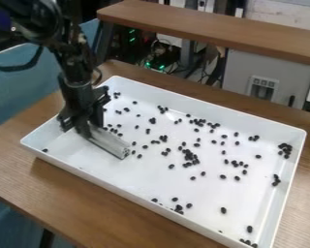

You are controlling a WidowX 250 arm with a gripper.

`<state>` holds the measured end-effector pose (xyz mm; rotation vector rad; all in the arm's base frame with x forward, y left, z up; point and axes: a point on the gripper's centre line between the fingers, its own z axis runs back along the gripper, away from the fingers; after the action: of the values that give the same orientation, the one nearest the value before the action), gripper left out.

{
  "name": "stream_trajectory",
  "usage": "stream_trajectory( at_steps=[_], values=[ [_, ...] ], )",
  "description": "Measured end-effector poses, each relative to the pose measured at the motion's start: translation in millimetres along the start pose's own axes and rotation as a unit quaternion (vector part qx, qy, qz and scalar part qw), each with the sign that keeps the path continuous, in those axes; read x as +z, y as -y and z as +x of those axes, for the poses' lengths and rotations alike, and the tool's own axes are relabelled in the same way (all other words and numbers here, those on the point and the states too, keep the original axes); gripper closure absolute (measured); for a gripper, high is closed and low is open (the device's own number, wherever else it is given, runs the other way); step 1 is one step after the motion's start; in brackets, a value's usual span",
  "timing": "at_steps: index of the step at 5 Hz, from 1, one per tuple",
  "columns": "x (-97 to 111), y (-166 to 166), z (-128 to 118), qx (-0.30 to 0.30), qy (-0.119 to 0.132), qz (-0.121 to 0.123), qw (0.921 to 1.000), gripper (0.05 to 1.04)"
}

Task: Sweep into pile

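In the camera view the black gripper (86, 127) hangs low over the left part of a white tray (141, 193), shut on one end of a grey bar (108, 142). The bar lies low along the tray floor, its free end pointing to the lower right. Small dark beans (190, 156) are scattered over the tray floor, loosely clustered near the middle. Several more lie just right of the bar, and others sit near the right wall and the front corner. One bean (45, 150) rests alone by the left corner.
The tray stands on a brown wooden table (67, 182), its raised walls surrounding the bar. A wooden shelf (209, 30) runs across behind the tray, with cables and a grey cabinet (266, 77) beyond the table.
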<state>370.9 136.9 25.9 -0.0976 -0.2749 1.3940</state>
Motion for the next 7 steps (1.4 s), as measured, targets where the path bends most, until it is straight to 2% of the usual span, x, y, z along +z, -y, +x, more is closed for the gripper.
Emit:
stream_trajectory(
  at_steps=[1, 3, 4, 5, 6, 7],
  values=[
    [-6.9, 29.9, 6.6, -0.015, -0.006, -0.008, 0.9999, 0.716],
    [-18.1, 94.2, 3.1, -0.085, -0.027, -0.032, 0.9955, 0.716],
    [-15.9, 108.1, -13.1, -0.106, -0.03, -0.041, 0.9931, 0.716],
    [-6.8, 94.7, -29.0, -0.108, -0.041, -0.031, 0.9928, 0.716],
    [33.3, 76.3, -29.7, -0.096, -0.027, -0.029, 0.9946, 0.716],
    [65.2, 56.2, -31.1, -0.055, -0.01, -0.028, 0.998, 0.716]
  ],
)
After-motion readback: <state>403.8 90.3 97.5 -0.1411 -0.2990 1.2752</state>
